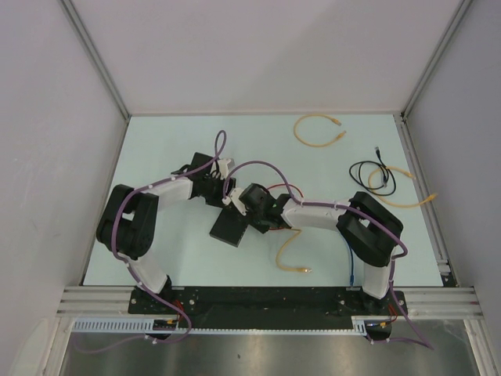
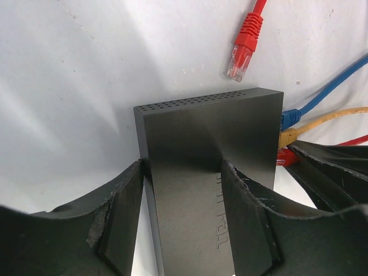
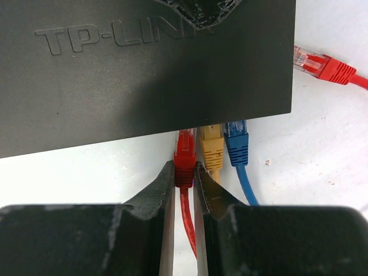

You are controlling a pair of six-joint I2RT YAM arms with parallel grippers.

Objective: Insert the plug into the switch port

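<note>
The switch [image 2: 201, 144] is a flat black box lying on the white table [image 1: 156, 157], also seen in the top view [image 1: 228, 229]. My left gripper [image 2: 183, 167] is closing across its near left edge. One finger [image 2: 123, 207] is against the side and the other [image 2: 247, 213] rests on the top face. My right gripper [image 3: 184, 167] is shut on the red plug [image 3: 184, 154]. The plug's clear tip meets the switch's socket edge [image 3: 172, 123], next to a seated yellow plug [image 3: 211, 150] and blue plug [image 3: 236, 148]. How deep the red plug sits is hidden.
A second red plug [image 2: 244, 46] lies loose on the table beyond the switch. A yellow cable loop [image 1: 319, 129] lies at the back, with a black cable [image 1: 374, 174] and another yellow cable [image 1: 407, 194] at the right. Grey walls [image 1: 63, 117] close in three sides.
</note>
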